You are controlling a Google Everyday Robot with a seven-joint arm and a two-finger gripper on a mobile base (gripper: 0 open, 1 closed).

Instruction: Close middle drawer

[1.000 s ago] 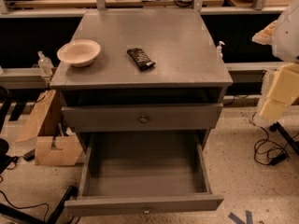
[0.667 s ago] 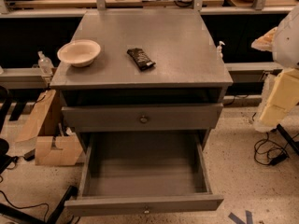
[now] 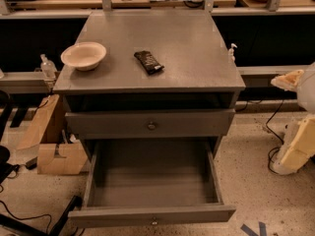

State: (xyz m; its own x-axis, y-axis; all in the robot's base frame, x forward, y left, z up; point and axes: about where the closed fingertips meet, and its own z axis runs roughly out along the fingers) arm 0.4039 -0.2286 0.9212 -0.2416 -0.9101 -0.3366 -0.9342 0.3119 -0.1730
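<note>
One drawer was seen pulled out to what looked like nearly its full travel: the wide dull-grey middle drawer. Its deep plain box was laid bare and empty, and its low front panel with the small round knob was carried well forward of the grey metal cabinet. None of the closing was judged to have been done; the whole push was left to be made. The taller grey drawer front above it appeared shut.

The pale cream gripper was found at the right edge of the view, low beside the cabinet and well apart from the drawer. It was fully parted.

No obstacle was seen inside the box or between the cabinet's side walls, so the path straight back was judged clear. To the right of the drawer, open speckled floor was shown, offering room for an approach to the panel. To the left, a brown cardboard box and black cables were seen near the drawer's side wall, though outside its line of travel. The panel lay close to the lower edge of the view, so little of the room in front of it was shown. A round cream bowl and a dark wrapped snack bar were set well back from the cabinet's front edge.
</note>
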